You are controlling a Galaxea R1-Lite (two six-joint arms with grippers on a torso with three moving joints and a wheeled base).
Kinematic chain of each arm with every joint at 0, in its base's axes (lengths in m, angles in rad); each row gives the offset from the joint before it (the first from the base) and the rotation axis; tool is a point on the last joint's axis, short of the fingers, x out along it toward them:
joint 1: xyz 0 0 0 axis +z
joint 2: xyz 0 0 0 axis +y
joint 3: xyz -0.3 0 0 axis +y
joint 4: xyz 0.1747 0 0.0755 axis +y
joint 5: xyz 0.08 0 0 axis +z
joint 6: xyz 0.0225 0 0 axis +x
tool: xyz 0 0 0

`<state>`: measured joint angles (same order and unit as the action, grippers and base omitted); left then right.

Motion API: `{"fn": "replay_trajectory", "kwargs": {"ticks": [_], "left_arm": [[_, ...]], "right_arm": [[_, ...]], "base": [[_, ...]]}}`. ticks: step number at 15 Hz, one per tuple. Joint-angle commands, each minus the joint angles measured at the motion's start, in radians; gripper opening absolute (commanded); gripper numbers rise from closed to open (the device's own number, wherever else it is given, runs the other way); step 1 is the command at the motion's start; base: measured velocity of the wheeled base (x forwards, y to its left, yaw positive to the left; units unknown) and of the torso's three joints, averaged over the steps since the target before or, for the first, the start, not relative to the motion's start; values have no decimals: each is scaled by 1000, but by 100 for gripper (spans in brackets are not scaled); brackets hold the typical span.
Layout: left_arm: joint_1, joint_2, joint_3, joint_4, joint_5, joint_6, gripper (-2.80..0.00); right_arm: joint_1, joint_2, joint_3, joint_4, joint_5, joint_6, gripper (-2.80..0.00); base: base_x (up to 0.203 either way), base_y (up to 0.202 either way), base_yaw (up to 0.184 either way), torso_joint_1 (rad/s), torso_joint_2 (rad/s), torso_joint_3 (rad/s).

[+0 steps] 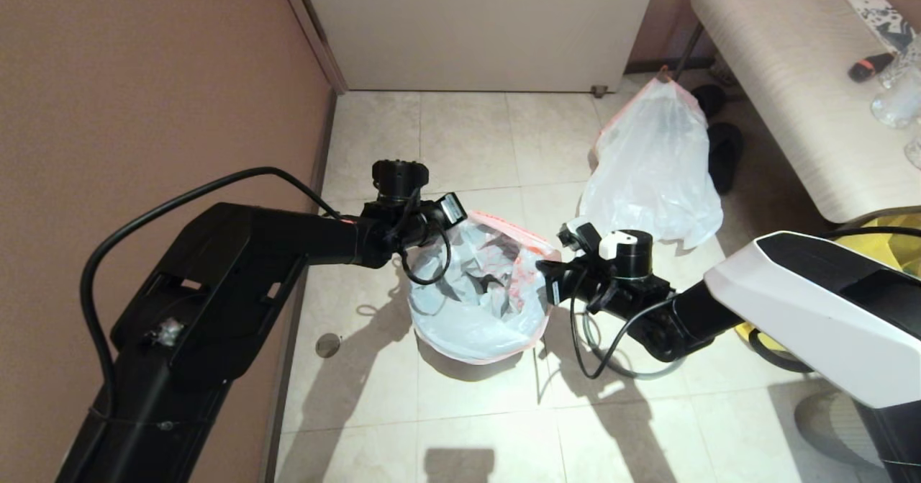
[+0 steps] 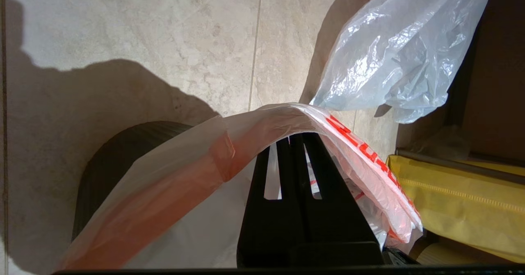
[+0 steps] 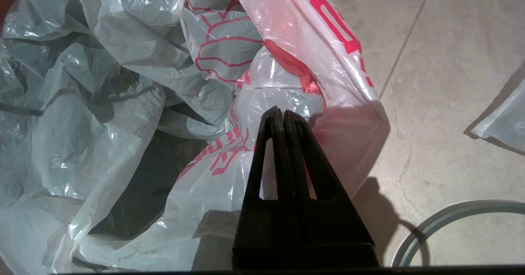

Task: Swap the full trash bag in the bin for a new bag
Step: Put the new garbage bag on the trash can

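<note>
Both grippers work at the mouth of the new bag (image 1: 478, 289): the left gripper (image 2: 293, 137) has its fingers pressed together under the orange-red hem, which drapes over their tips, and the right gripper (image 3: 283, 113) has its fingers pressed together against the inner side of the opposite edge, by the red lettering; whether either pinches any film cannot be told. This bag sits spread over the bin (image 2: 110, 164), whose ribbed black side shows below the plastic, and its white film lies crumpled down inside. Behind it and to the right, well apart, the full trash bag (image 1: 655, 166) stands on the tiled floor (image 1: 468, 137), gathered to a point at its top. A grey ring (image 3: 447, 213) lies on the floor by the right arm. Farther right are a yellow bag (image 2: 459, 197) and a pale bench (image 1: 784, 73).
</note>
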<state>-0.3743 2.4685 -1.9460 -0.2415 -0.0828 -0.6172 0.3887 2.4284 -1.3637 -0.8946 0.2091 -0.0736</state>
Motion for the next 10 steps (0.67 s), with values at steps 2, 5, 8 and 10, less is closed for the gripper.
{"fn": "replay_trajectory", "kwargs": {"ticks": [2,5,8,10], "left_arm": [[1,11,0,-4,-2,-5,-280],[9,29,-1,-35,-22,-6,-280],[14,21,-1,-38,-23,-6,-280],[14,21,1,-38,-22,-9,-280]], "right_arm": [[-4,38,-32,-24,-23,2,-280],[-4,64,-58,-49,-51,1,-280],[-5,24,-41,-76,-51,7,-280],[-2,-11,-16,-76,-50,7,-280]], "base": [[0,0,0,0,0,0],[0,0,0,0,0,0],[0,0,0,0,0,0],[0,0,0,0,0,0]]}}
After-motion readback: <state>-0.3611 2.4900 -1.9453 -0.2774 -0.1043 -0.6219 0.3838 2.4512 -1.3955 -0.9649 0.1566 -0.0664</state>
